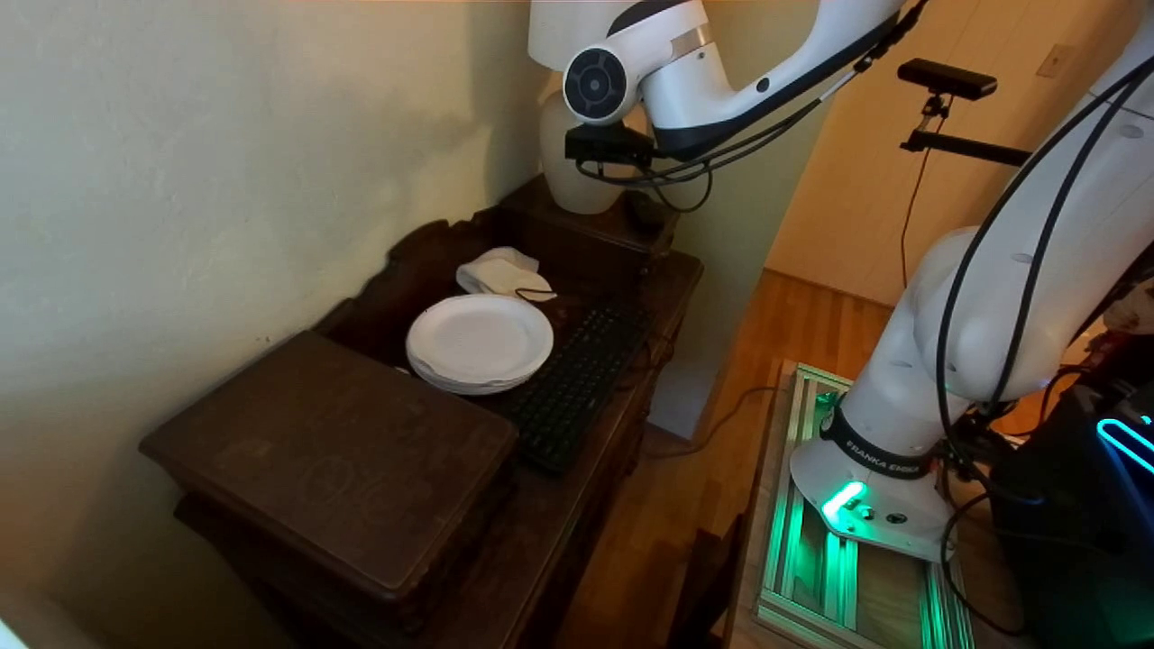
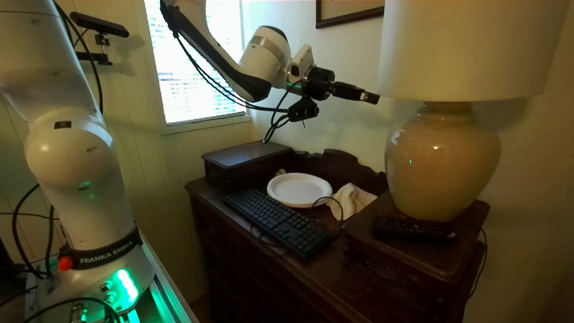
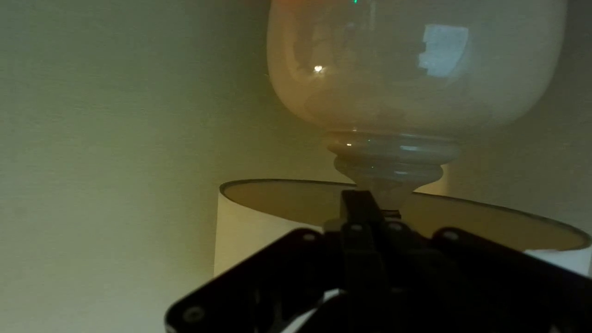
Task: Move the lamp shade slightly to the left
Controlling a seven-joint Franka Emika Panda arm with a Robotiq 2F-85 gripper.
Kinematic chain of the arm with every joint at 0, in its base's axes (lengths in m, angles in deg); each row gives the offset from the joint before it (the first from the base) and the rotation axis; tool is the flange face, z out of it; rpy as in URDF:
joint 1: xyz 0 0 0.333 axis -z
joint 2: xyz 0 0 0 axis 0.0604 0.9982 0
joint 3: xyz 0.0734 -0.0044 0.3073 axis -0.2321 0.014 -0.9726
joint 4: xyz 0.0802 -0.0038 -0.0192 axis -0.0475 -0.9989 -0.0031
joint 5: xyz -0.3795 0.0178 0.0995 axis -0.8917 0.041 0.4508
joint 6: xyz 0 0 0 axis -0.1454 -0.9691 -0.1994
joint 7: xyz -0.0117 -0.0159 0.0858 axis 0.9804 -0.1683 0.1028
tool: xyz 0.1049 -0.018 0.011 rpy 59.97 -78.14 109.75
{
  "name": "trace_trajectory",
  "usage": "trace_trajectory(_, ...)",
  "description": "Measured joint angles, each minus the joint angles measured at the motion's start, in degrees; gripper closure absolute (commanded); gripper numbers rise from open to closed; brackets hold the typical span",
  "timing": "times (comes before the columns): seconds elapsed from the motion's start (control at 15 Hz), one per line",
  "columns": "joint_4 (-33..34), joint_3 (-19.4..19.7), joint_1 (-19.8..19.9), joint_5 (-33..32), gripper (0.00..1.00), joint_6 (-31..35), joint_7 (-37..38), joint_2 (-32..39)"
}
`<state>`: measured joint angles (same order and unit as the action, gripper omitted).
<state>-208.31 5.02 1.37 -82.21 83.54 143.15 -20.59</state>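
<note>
Dark dresser [image 1: 532,518] along a pale wall [image 1: 225,180]; in an exterior view the lamp shade [image 1: 568,29] sits above its far end, partly behind the arm [image 1: 703,95]. In an exterior view the gripper [image 2: 370,97] is pinched narrow near the shade's lower rim [image 2: 466,98], contact unclear. Wrist view, upside down: nothing clearly between fingertips [image 3: 358,203]. Shade's likely light, thin, dentable; nip lower rim softly.

A home — wooden dresser [image 2: 264,278], picture frame [image 2: 350,18]
</note>
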Motion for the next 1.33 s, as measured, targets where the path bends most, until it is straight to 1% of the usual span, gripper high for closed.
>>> trace_trajectory(1.33,-0.09,-0.34,-1.19,-1.61,1.0,0.03,3.52,-0.91)
